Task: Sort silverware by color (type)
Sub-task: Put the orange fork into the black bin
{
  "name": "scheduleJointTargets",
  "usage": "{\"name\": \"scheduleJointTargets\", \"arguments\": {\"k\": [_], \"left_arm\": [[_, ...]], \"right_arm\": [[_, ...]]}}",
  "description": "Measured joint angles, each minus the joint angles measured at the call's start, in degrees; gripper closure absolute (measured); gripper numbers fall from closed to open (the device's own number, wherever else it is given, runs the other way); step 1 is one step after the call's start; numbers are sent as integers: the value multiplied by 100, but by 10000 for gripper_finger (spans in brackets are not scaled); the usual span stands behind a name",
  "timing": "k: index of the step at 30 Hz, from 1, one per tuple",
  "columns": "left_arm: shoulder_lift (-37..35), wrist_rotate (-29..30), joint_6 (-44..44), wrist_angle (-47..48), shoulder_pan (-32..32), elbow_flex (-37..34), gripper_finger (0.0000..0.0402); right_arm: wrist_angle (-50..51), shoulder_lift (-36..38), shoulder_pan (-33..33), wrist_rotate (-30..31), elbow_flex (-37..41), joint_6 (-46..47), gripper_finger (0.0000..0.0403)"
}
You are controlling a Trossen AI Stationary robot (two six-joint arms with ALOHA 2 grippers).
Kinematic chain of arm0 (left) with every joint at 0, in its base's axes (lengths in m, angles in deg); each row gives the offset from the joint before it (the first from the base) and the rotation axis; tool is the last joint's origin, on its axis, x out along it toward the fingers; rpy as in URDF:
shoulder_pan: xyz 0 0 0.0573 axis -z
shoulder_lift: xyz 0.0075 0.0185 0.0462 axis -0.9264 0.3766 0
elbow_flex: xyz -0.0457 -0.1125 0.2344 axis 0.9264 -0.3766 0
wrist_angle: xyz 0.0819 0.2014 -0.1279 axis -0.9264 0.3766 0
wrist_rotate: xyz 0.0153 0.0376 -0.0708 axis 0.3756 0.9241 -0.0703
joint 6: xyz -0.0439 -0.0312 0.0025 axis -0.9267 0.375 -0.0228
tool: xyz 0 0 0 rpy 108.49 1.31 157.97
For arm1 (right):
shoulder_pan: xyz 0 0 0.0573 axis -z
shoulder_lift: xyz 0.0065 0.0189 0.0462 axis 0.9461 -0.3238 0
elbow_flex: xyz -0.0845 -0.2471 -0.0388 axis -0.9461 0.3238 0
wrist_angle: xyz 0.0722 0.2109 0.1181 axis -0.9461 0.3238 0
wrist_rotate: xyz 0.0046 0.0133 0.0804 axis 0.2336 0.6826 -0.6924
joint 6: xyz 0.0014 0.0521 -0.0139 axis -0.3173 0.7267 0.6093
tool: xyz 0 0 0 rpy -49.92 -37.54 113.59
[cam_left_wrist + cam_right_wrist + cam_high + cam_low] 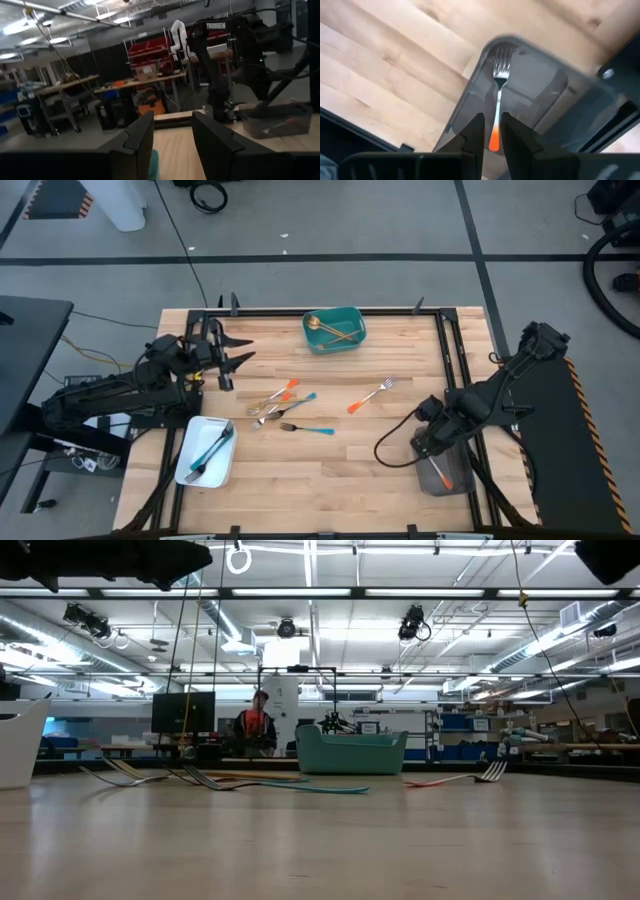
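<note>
On my left side, the left gripper sits raised near the table's left edge, its two fingers spread with a clear gap and nothing between them; bare wood runs out ahead of the tips. Toward me from those fingers, at the left rim, the white tray holds two teal-handled pieces. Ahead and to the right of the left fingertips lies the loose cluster in the table's middle: an orange-handled piece, a gold one, a teal-handled one crossing each other, and a teal-handled fork just on the near side of them. At the far edge the teal tray holds gold pieces. Between the cluster and my right arm one orange-handled fork lies alone, with open wood all around it, so there is room to move there. At the right edge the right gripper hangs over the grey tray; its fingers stand narrowly apart, and another orange-handled fork lies in the tray directly below the gap, tines pointing away from the tips. The fingertips do not pinch its orange handle but merely hover over it. The tray's rim is below the fingers, not tight around them.
</note>
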Motion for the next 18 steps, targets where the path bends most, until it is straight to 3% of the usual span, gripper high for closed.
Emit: {"name": "scheduleJointTargets", "arguments": {"k": [18], "left_arm": [[-1,-2,-1033,1018,215,2,260]], "right_arm": [[464,0,1231,187,-349,-1875,333]]}}
